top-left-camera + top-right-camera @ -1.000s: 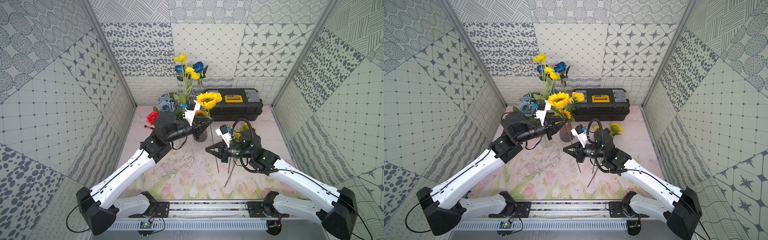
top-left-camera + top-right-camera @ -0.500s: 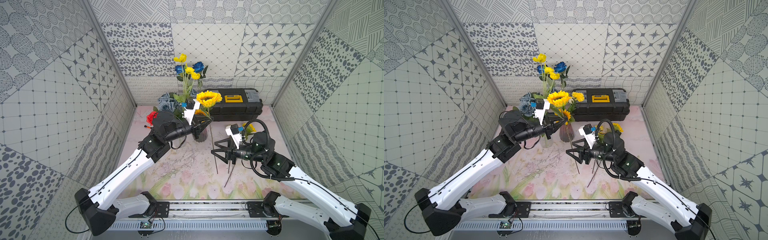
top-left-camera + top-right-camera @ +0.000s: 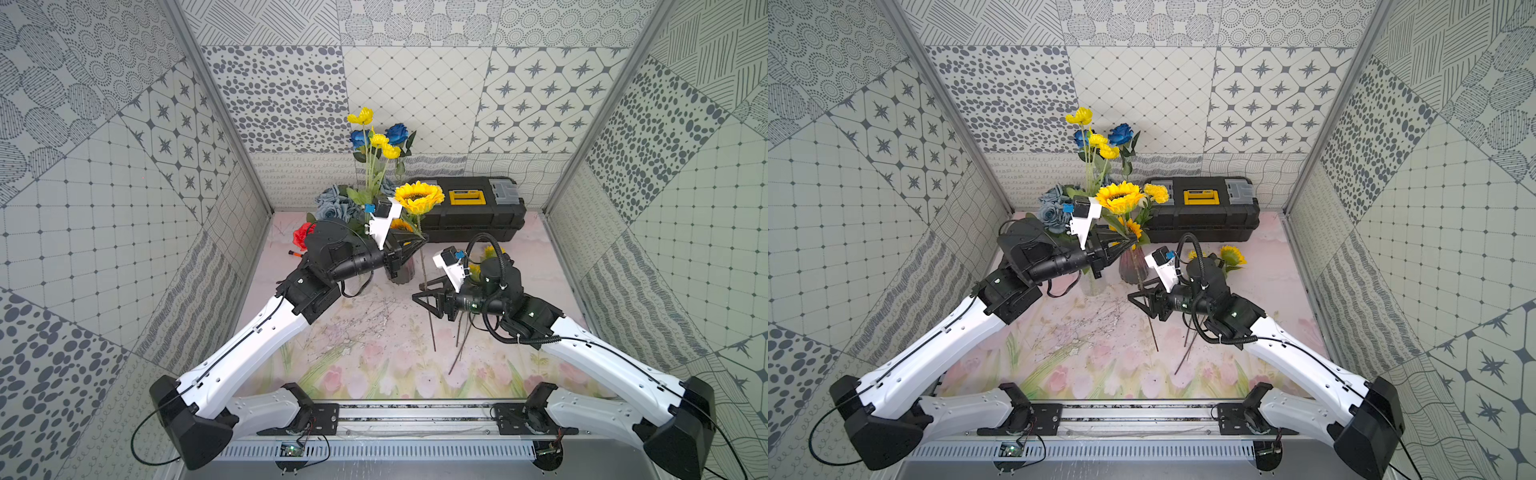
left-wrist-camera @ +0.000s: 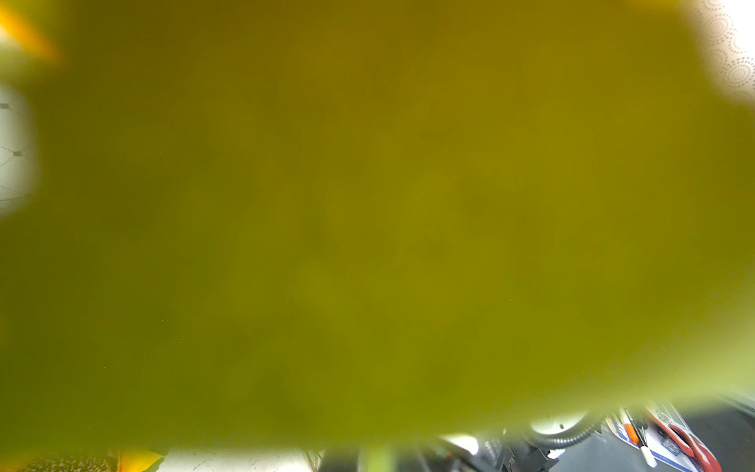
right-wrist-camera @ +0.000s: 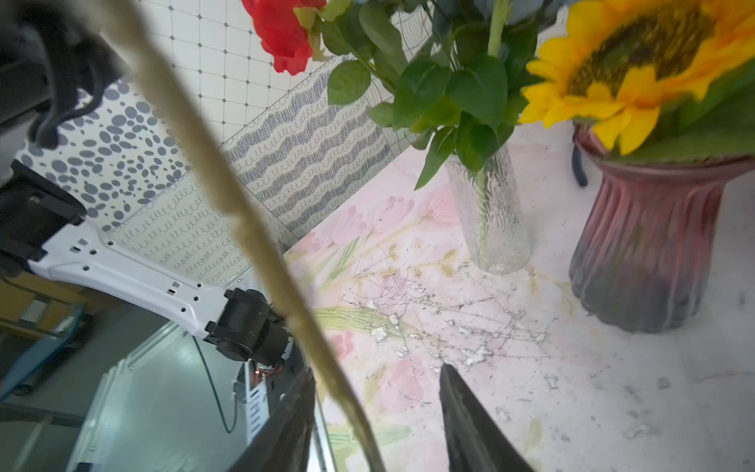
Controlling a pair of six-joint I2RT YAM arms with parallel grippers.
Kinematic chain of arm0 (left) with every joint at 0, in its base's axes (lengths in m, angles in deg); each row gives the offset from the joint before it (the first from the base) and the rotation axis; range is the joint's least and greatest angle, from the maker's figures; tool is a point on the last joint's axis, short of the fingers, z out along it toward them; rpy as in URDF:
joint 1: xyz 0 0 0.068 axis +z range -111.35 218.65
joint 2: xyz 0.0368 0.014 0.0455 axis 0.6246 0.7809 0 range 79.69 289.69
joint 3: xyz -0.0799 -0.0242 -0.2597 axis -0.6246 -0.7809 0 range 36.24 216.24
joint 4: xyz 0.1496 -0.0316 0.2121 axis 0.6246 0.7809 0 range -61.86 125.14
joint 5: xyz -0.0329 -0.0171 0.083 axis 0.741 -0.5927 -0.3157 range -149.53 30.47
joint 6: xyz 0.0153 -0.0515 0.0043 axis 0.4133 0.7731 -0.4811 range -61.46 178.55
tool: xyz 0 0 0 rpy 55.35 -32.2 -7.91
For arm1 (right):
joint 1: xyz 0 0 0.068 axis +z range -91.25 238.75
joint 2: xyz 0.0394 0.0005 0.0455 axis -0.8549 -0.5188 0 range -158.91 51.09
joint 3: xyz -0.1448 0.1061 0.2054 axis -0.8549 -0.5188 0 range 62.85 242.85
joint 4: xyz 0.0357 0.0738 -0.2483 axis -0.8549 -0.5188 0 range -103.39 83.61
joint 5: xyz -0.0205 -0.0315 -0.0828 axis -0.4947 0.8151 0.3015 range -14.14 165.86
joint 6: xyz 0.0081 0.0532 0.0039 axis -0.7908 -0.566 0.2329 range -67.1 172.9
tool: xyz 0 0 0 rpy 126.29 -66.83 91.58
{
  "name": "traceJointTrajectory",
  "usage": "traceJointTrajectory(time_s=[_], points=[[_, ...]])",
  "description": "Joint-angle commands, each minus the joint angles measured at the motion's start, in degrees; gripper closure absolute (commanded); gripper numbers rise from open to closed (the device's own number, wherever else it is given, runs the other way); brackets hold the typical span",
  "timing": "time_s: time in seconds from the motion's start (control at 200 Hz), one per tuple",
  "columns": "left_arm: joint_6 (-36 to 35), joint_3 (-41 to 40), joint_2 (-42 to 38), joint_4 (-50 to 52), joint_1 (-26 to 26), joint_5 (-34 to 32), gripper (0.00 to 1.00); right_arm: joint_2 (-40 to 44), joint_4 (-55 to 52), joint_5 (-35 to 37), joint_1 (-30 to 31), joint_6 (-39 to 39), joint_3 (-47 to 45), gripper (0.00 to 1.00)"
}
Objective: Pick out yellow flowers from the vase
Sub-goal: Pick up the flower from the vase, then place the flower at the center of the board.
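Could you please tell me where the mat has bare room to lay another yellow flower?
Bare: the mat along the front rail, and the patch between the laid sunflowers, the toolbox and the right wall. Crowded: rear left around the pink vase and clear vase, and the centre, where loose stems lie by the right gripper.

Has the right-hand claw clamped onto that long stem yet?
No, the right gripper has its jaws apart, the stem passing between them.
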Motion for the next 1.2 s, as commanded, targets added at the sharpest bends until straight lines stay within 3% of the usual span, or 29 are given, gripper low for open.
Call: traceJointTrajectory(time_s=[0.0, 0.155, 0.39, 0.45, 0.555, 0.665, 0.841, 0.991, 1.066, 1.191], points=[[-0.2, 1.0, 0.4, -1.2, -0.1, 2.2, 0.96, 0.0, 4.5, -1.6, 0.0, -0.2, 1.5, 0.68], [-0.2, 0.9, 0.4, -1.7, -0.1, 2.0, 0.96, 1.4, 5.4, -0.4, 0.1, -0.9, 0.2, 0.92], [-0.3, 1.0, 0.7, -1.6, 0.0, 1.3, 0.89, 2.6, 5.4, 1.7, 0.0, -1.0, -0.6, 1.0], [-0.4, 1.2, 0.9, -1.0, -0.1, 1.0, 0.78, 2.8, 5.7, 2.5, 0.0, -1.3, -1.0, 1.0], [-0.6, 0.9, 0.6, -0.4, -0.1, 0.5, 0.45, 2.8, 5.7, 3.9, -0.7, -2.4, -0.8, 1.0], [-1.3, 0.4, 0.0, 0.8, -0.1, -0.8, 0.27, 3.6, 3.5, 7.3, -2.3, -4.3, -0.3, 1.0], [-3.9, -0.8, -2.7, 3.9, -0.1, -5.6, 0.24, 7.7, -1.7, 14.8, -6.8, -7.4, -1.2, 1.0], [-5.0, -4.9, -6.8, 5.0, 0.0, -17.0, 0.24, 11.7, -11.2, 20.3, -14.1, -12.2, -2.5, 1.0], [-4.5, -7.1, -8.6, 5.0, 0.3, -22.6, 0.23, 12.3, -15.9, 17.6, -20.0, -14.4, -3.6, 1.0], [-4.1, -8.8, -10.7, 5.6, 1.5, -24.0, 0.23, 11.7, -21.5, 14.4, -24.3, -15.1, -5.1, 1.0]])
